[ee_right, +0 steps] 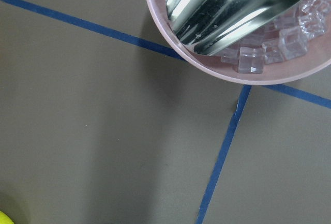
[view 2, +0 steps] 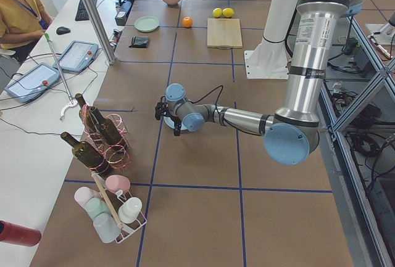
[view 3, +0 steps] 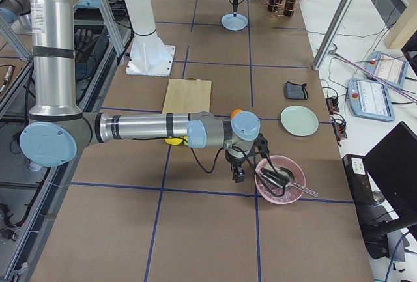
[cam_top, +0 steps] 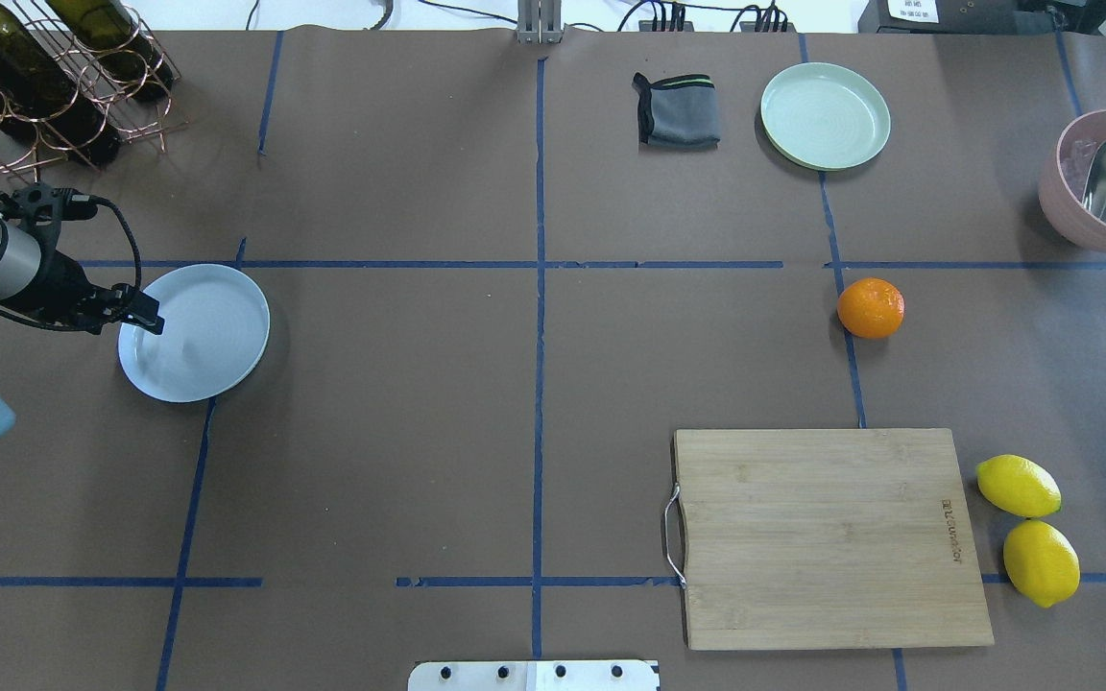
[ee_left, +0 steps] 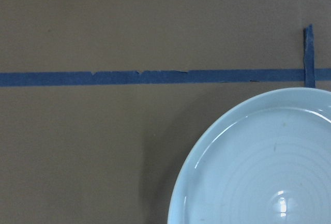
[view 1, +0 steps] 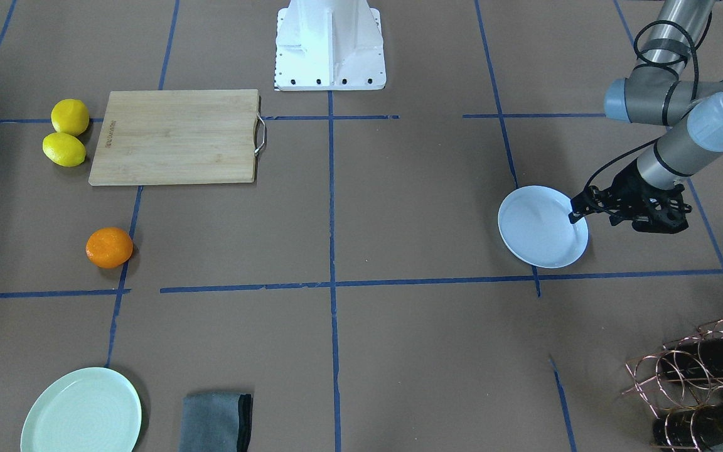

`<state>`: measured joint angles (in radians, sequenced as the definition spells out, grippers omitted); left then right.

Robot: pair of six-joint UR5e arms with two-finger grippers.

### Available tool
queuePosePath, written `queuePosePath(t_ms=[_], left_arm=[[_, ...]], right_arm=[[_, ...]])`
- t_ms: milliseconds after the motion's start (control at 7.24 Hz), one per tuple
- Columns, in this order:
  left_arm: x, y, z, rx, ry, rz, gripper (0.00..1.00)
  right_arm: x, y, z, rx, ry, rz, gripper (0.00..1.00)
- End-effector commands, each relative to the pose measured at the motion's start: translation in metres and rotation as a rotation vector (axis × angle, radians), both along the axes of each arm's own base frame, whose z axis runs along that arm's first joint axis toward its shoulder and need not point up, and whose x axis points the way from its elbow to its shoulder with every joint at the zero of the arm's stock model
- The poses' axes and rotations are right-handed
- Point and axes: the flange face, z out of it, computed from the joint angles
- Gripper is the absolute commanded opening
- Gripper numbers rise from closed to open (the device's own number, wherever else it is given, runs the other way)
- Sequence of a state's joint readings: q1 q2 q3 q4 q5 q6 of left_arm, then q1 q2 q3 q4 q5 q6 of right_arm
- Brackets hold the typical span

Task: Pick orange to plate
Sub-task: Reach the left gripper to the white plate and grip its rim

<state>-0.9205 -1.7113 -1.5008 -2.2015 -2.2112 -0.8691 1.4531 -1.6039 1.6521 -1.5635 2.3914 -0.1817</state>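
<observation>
The orange [cam_top: 871, 308] lies alone on the brown table, far on the right half, beside a blue tape line; it is also the orange [view 1: 109, 247] in the front view. The white plate [cam_top: 212, 331] sits far left. My left gripper [cam_top: 148, 321] hangs over the plate's near rim, wide open with nothing in it. The left wrist view shows only the plate [ee_left: 258, 172] and tape. My right gripper [view 3: 236, 172] shows only in the left and right side views, beside the pink bowl; I cannot tell if it is open or shut.
A bamboo cutting board [cam_top: 831, 537] lies near the robot with two lemons [cam_top: 1018, 486] beside it. A mint-green plate [cam_top: 825, 115] and grey cloth [cam_top: 676, 110] are at the far edge. A pink bowl [cam_top: 1071, 206] with ice and scoop is far right; a wine rack [cam_top: 44, 77] far left.
</observation>
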Motion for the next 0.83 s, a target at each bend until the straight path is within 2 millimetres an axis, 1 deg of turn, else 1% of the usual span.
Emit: queuePosePath(t_ms=[0,138,276,415,553,691], left_arm=[[0.003,0.0,0.004,0.0,-0.005,0.007,0.16],[0.003,0.0,0.006,-0.002,-0.008,0.008,0.06],[0.004,0.0,0.002,-0.004,-0.004,0.003,0.0],[0.004,0.002,-0.009,-0.002,0.014,0.005,0.0],[0.007,-0.002,-0.02,-0.027,0.031,-0.026,0.0],[0.012,-0.003,-0.065,-0.046,0.107,-0.041,0.0]], right_arm=[[0.0,0.0,0.004,-0.011,-0.002,0.002,1.0],[-0.001,-0.001,0.002,-0.008,-0.004,0.002,1.0],[-0.001,-0.002,0.001,-0.005,-0.006,0.002,1.0],[-0.001,-0.002,0.001,-0.005,-0.007,0.002,1.0],[-0.001,-0.002,-0.001,-0.003,-0.014,0.0,1.0],[-0.004,-0.002,-0.007,-0.001,-0.049,-0.001,1.0]])
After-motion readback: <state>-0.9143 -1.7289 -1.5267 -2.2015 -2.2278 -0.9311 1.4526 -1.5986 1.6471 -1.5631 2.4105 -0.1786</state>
